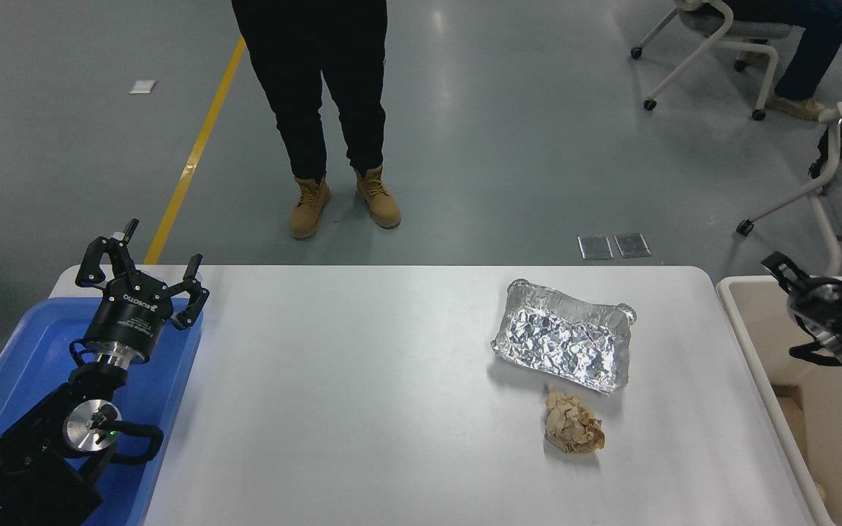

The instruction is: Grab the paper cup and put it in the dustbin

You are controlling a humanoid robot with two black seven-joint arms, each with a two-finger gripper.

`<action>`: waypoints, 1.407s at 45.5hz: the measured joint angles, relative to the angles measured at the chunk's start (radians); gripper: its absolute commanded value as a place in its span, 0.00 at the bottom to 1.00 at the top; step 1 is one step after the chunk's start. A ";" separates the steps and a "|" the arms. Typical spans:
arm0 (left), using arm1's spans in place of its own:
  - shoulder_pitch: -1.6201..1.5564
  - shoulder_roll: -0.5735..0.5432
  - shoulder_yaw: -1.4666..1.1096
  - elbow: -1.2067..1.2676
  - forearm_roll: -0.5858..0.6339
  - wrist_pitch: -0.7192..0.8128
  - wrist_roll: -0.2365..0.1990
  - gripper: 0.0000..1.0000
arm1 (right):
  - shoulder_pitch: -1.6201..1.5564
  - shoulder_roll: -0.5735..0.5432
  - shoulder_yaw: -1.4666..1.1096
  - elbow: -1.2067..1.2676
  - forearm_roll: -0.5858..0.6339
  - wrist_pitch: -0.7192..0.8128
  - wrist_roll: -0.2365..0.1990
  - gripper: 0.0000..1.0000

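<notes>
Parked at the left side, my left gripper [145, 272] is gaping wide; my right gripper [823, 310] is hovering over the big beige plastic dustbin [739, 321] off the right edge, its jaws unreadable, the white paper cup unseen, so I judge the drop is at hand or done.

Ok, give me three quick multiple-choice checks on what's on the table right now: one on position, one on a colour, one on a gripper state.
1. Where does the crumpled brown paper ball lie relative to the foil tray?
A. Inside it
B. On the table's near side of it, apart
C. Beyond it, at the far edge

2. What colour is the plastic tray under the left arm?
A. Blue
B. Green
C. Red

3. How do the jaws of the left gripper stand?
A. Clamped on a cup
B. Shut, holding nothing
C. Spread open, holding nothing

Answers:
1. B, the ball sits on the white table just nearer the camera than the tray, with a gap between them.
2. A, its walls show blue around the arm.
3. C, both jaws are splayed apart with only air between.
</notes>
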 measured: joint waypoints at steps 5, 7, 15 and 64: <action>0.000 0.000 0.000 0.000 0.000 0.000 0.000 0.98 | 0.105 -0.007 -0.060 0.113 -0.018 0.001 0.000 1.00; 0.000 0.000 0.000 0.000 0.000 0.000 0.000 0.98 | 0.146 -0.008 -0.081 0.153 -0.022 0.003 -0.001 1.00; 0.000 0.000 0.000 0.000 0.000 0.000 0.000 0.98 | 0.354 -0.012 -0.172 0.358 -0.029 0.047 -0.001 1.00; 0.000 0.001 0.000 0.001 0.000 0.001 0.000 0.98 | 1.217 -0.005 -0.369 1.061 -0.031 0.619 -0.002 1.00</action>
